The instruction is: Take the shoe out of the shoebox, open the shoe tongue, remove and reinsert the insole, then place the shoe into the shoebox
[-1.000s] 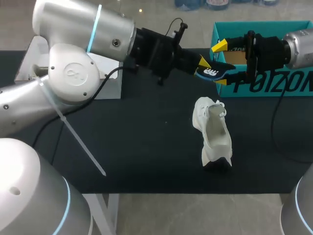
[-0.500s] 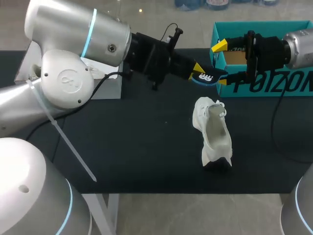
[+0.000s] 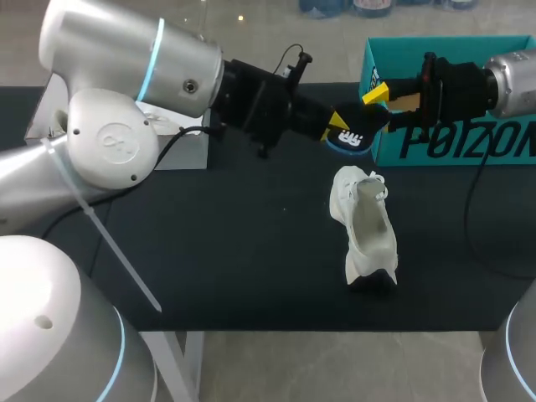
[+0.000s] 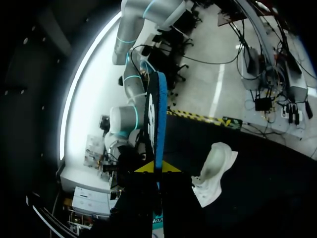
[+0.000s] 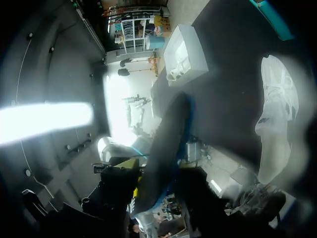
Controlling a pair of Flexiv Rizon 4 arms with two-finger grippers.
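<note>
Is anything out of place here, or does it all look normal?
The blue insole is out of the white shoe, held in mid-air by the left end effector beside the teal shoebox.

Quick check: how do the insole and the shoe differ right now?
The insole is dark with a blue edge; the shoe is white. The insole is held off the table in the left pincer; the shoe rests on the black table, untouched. The insole is thin and flat, the shoe bulky. Both are outside the teal shoebox.
</note>
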